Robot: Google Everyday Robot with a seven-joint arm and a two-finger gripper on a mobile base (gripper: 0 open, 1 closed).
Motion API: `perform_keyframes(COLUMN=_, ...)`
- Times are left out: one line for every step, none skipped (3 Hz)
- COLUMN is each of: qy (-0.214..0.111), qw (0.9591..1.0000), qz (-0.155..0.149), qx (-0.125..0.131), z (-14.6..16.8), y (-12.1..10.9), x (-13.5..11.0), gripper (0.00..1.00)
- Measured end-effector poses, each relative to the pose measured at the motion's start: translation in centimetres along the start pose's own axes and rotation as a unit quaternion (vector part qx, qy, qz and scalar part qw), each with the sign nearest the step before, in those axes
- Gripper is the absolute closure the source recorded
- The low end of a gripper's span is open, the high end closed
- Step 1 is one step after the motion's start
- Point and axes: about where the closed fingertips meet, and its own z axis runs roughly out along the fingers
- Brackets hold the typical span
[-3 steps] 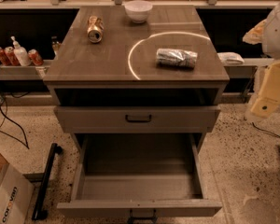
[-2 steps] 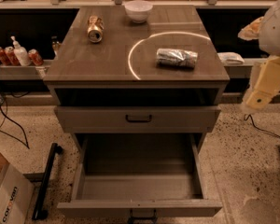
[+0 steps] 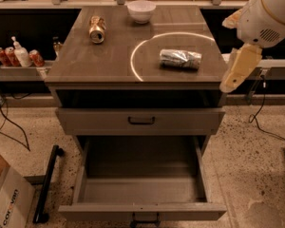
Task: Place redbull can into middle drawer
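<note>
The redbull can point(image 3: 180, 59) lies on its side on the right part of the grey cabinet top point(image 3: 104, 61), inside a bright ring of light. The middle drawer point(image 3: 141, 175) is pulled out wide open below, and its grey floor is bare. My gripper point(image 3: 236, 72), a cream-coloured part under the white arm point(image 3: 268, 13), hangs at the cabinet's right edge. It is just right of the can, slightly lower in the picture, and apart from it. It holds nothing that I can see.
A gold-orange can point(image 3: 97, 29) lies at the back left of the top, and a white bowl point(image 3: 141, 11) at the back. The upper drawer front point(image 3: 141, 120) is closed. Red cans point(image 3: 4, 56) and a pump bottle point(image 3: 21, 55) stand on a left shelf. A cardboard box point(image 3: 4, 198) sits lower left.
My arm and gripper have moved left and slightly up, from off to the right toward the cabinet's right edge near the can. The can and drawer have not moved.
</note>
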Motion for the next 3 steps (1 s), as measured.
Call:
perform_keyframes(qy=-0.013, qw=0.9999, qz=-0.002, qx=0.001, z=3.0, y=-3.5, x=-0.6, gripper=0.0)
perform_keyframes(qy=-0.023, qw=0.9997, qz=0.001, qx=-0.005, z=5.9, y=-6.2, x=-1.0, gripper=0.0)
perform_keyframes(qy=-0.021, qw=0.9995, qz=-0.002, qx=-0.022, z=9.1, y=-8.2, x=-1.4, gripper=0.0)
